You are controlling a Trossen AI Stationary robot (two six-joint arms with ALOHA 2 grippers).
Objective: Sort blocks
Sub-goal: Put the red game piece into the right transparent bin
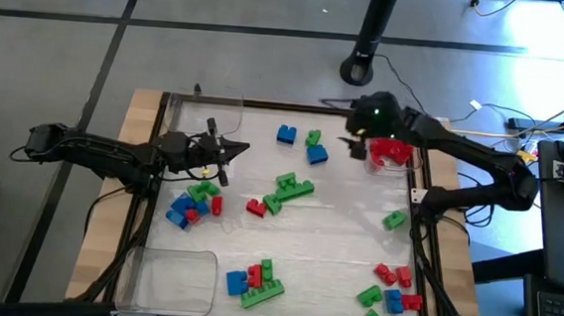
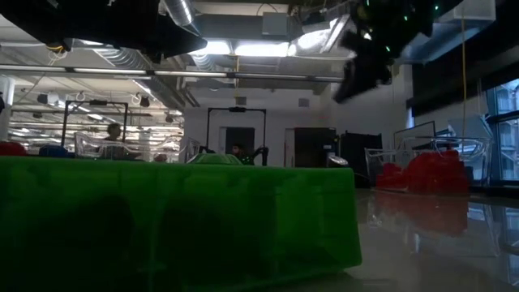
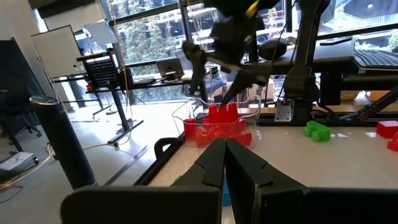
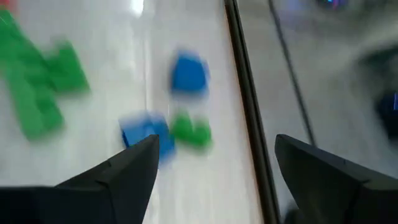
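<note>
A pale work table (image 1: 337, 232) with wooden side strips is standing on a grey floor, and behind it, in the low view, a large workshop with ceiling lights and pipes is showing. Blocks are lying scattered over the table: a blue block (image 1: 286, 134) and a small green one beside a second blue block (image 1: 317, 155) toward the far edge, a green cluster (image 1: 290, 191) with a red block (image 1: 256, 208) near the middle, a mixed pile (image 1: 255, 281) at the near edge, a lone green block (image 1: 394, 221) to the right, and another mixed group (image 1: 392, 290) in the near right corner. A clear tray (image 1: 392, 154) at the far right is holding red blocks; the same tray of red blocks (image 3: 219, 124) is showing in the left wrist view. A second clear tray (image 1: 169, 275) is sitting at the near left corner.

The right gripper (image 1: 355, 143) is hanging just beside the tray of red blocks, its fingers (image 4: 134, 163) standing wide apart with nothing between them. The left gripper (image 1: 233, 152) is held high on the left side, its fingers (image 3: 214, 163) pressed together and gripping nothing, above a pile of blue, red and green blocks (image 1: 191, 206). In the low view a big green block (image 2: 178, 219) is filling the foreground.
</note>
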